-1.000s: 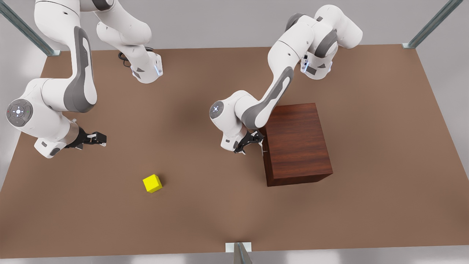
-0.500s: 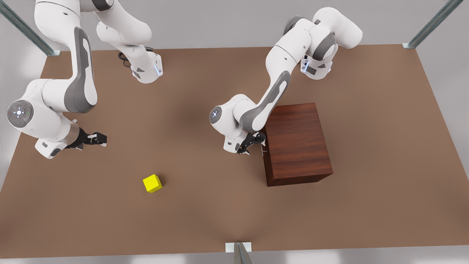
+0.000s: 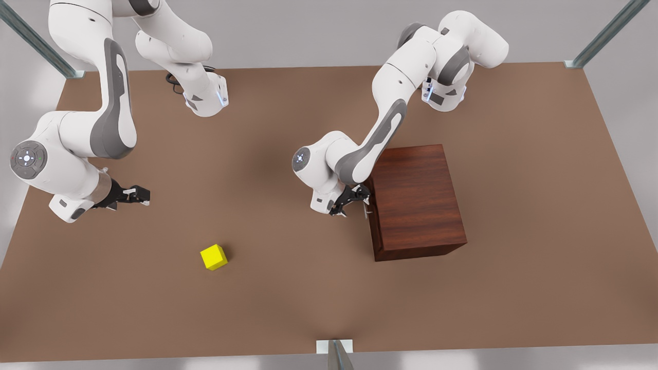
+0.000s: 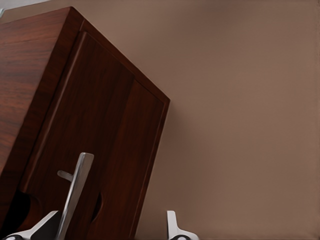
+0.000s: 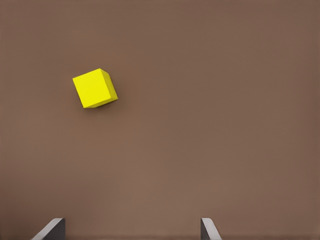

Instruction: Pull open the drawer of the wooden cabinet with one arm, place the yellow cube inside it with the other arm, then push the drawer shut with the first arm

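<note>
Brown table (image 3: 288, 308). Drawer (image 4: 95, 150) just starting to open in wooden cabinet (image 3: 416, 200); left gripper (image 3: 354, 201) spread around the silver handle (image 4: 74, 192), not clamped. Step: pull drawer open; next, pull it further out. Yellow cube (image 3: 214, 257) sits well apart; right gripper (image 3: 138, 196) waits, spread, empty. Handle contact hard to see.

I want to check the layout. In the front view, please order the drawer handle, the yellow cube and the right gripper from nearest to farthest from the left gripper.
Measured from the left gripper:
1. Drawer handle: right at the fingers, on the cabinet's front.
2. Yellow cube: on the table, toward the front view's left.
3. Right gripper: farthest, at the front view's left.
</note>
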Action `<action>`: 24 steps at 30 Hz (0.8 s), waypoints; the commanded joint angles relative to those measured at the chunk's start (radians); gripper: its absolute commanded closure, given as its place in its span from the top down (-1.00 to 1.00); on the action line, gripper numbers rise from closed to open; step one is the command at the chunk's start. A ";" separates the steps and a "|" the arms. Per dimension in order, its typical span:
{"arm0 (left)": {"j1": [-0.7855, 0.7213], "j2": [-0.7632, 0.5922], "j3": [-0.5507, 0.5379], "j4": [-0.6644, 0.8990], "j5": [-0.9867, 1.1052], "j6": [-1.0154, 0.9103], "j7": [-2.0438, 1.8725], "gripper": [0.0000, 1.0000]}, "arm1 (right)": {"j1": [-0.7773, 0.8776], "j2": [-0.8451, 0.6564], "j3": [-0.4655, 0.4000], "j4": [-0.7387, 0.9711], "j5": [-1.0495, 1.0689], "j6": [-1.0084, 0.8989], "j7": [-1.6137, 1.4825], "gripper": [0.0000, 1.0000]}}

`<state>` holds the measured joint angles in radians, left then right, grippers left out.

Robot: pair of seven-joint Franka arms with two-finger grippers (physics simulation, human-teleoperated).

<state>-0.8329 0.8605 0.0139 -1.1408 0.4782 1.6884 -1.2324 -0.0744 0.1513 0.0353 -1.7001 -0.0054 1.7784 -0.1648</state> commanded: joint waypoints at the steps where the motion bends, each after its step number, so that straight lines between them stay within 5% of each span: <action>1: 0.000 -0.001 0.000 0.001 -0.001 0.020 -0.007 1.00 | 0.001 -0.001 0.000 0.000 0.001 0.000 -0.001 1.00; 24: -0.025 0.022 0.001 0.038 0.008 0.106 -0.007 1.00 | -0.001 -0.001 0.000 0.002 0.001 0.000 -0.001 1.00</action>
<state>-0.8569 0.8822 0.0158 -1.1051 0.4851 1.7840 -1.2376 -0.0753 0.1513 0.0353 -1.6988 -0.0054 1.7784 -0.1646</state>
